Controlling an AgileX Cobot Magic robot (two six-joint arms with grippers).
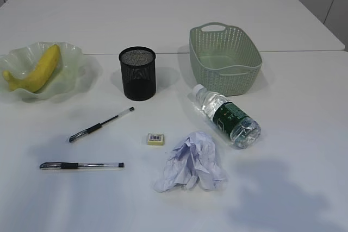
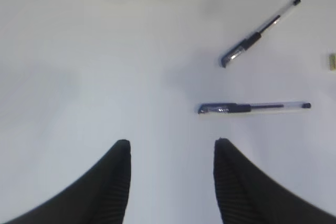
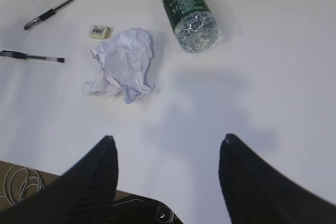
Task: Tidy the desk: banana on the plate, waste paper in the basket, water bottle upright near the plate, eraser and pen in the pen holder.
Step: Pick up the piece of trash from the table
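A yellow banana (image 1: 37,69) lies in the pale green wavy plate (image 1: 70,58) at the left. A black mesh pen holder (image 1: 137,73) stands mid-table. Two pens lie on the table, one slanted (image 1: 101,125) (image 2: 258,34) (image 3: 56,8) and one level (image 1: 81,165) (image 2: 254,107) (image 3: 31,56). A small eraser (image 1: 155,139) (image 3: 99,31) lies by the crumpled waste paper (image 1: 191,161) (image 3: 124,64). A water bottle (image 1: 226,117) (image 3: 189,11) lies on its side. A green basket (image 1: 224,57) stands behind it. My left gripper (image 2: 172,142) and right gripper (image 3: 167,139) are open and empty above the table; neither shows in the exterior view.
The white table's front edge (image 3: 63,174) shows in the right wrist view, with cables (image 3: 18,184) below it. A seam between two tabletops (image 1: 304,51) runs across behind the basket.
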